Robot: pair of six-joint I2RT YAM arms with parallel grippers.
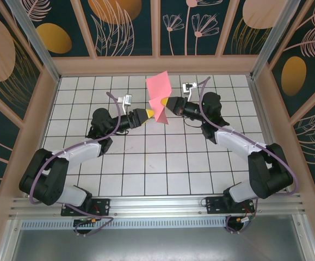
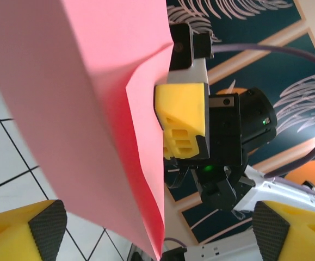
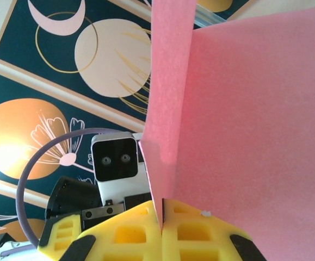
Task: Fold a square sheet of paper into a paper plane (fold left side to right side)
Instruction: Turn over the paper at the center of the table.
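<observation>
**Item:** square sheet of paper (image 1: 159,86); salmon-pink, thin; held in the air over the far middle of the white grid-tiled table (image 1: 146,168), off its surface; standing roughly upright; partly folded, with a crease rising from the grip and one flap bent across.

**Holders:** right gripper (image 3: 161,231), yellow fingers pressed together partway along the sheet's right side, right at the crease; left gripper (image 2: 157,228), fingers spread wide to either side of the sheet's lower corner, touching the paper nowhere that its wrist view shows.

**Handling (judged):** very light; limp across the flat panels, somewhat stiffer along the crease; dents and tears easily; smooth enough to slide out of a shallow pinch; on a single grip the upper part is likely to sway or droop.

**Where to take hold (judged):** on or beside the crease, near the right edge and close to the existing pinch; not on the free middle of a panel, which would buckle.

**Edges and room:** the two grippers stand nose to nose, with very little gap between their tips, so a finger clash is the nearest risk; bare tiles lie in the near half and to both sides, good for laying the sheet flat; patterned wall panels (image 1: 16,87) close off the left, right and far sides; how close the sheet's top stands to the far wall cannot be told.
</observation>
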